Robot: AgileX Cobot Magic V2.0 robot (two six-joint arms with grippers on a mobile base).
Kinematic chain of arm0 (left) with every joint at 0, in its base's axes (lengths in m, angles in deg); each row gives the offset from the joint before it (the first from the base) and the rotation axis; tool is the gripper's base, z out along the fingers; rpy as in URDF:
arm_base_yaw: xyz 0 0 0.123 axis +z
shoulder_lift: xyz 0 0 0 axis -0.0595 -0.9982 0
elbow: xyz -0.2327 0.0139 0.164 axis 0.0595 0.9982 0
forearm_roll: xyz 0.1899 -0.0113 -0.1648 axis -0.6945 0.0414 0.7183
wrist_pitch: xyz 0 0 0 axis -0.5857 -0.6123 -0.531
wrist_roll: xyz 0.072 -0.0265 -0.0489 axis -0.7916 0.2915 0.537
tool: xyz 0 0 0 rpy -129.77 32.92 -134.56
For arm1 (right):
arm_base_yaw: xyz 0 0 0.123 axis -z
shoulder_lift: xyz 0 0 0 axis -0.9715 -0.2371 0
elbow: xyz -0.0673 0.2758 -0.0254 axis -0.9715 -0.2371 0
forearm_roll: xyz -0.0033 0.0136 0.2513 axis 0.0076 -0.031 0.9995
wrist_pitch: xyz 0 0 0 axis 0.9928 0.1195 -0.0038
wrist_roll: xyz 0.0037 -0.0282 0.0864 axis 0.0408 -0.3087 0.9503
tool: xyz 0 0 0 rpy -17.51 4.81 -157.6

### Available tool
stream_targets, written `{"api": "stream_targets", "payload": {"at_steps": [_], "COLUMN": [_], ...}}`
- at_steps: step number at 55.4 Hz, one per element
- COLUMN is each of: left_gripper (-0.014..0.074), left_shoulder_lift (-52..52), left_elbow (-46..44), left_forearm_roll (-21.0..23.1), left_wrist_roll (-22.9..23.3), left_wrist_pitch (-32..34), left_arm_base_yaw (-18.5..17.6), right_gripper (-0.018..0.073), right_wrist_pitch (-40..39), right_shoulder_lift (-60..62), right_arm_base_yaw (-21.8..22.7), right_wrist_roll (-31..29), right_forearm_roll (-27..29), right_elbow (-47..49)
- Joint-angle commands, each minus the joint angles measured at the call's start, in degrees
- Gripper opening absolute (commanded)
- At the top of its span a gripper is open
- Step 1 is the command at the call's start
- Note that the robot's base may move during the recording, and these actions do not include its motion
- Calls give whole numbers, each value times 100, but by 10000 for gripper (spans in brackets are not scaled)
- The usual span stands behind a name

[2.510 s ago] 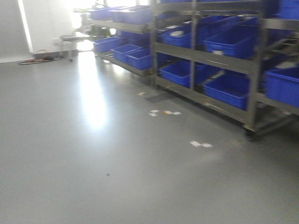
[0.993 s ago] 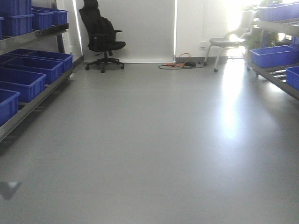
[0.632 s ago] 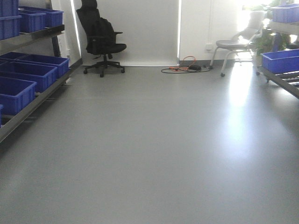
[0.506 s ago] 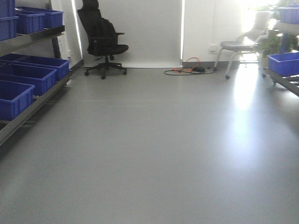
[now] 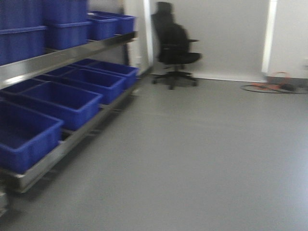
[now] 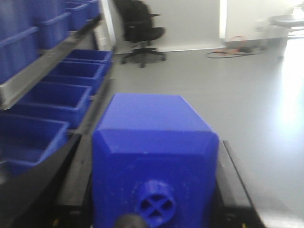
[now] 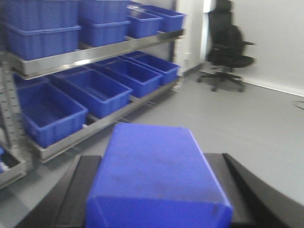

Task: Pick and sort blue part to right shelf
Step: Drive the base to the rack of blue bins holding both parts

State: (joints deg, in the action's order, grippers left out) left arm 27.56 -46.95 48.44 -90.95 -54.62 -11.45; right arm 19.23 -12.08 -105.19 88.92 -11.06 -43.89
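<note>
- A blue part (image 6: pixel 154 137) is being held clamped between the fingers of the left pincer (image 6: pixel 153 194), apparently for carrying.
- A second blue part (image 7: pixel 156 166) is being gripped likewise by the right pincer (image 7: pixel 156 199).
- A shelf (image 5: pixel 62 55) of blue bins (image 5: pixel 57 103) is being viewed on the left. Whether it is the target shelf cannot be told.
- Farthest off, an office chair (image 5: pixel 175 48) is being shown by the wall.

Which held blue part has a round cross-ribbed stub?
The blue part in the left gripper: its near face carries a round stub with a cross inside. The part in the right gripper shows plain faces.
</note>
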Motion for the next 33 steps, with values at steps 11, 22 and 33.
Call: {"api": "stream_targets", "payload": {"at_steps": [11, 22, 33], "left_gripper": [321, 321, 321], "left_shoulder_lift": [-10, -10, -10], "left_elbow": [-159, -159, -159], "left_forearm_roll": [7, 7, 7], "left_wrist_roll": [39, 39, 39], "left_wrist_pitch": [502, 502, 502], "left_arm_base_yaw": [2, 2, 2], "right_gripper": [279, 279, 279], "right_wrist_pitch": [-545, -545, -545], "right_shoulder_lift": [-88, -88, -88], "right_arm_base_yaw": [28, 28, 28], "right_wrist_roll": [-28, -28, -28], "right_forearm_roll": [-134, -134, -134], "right_elbow": [150, 150, 150]}}
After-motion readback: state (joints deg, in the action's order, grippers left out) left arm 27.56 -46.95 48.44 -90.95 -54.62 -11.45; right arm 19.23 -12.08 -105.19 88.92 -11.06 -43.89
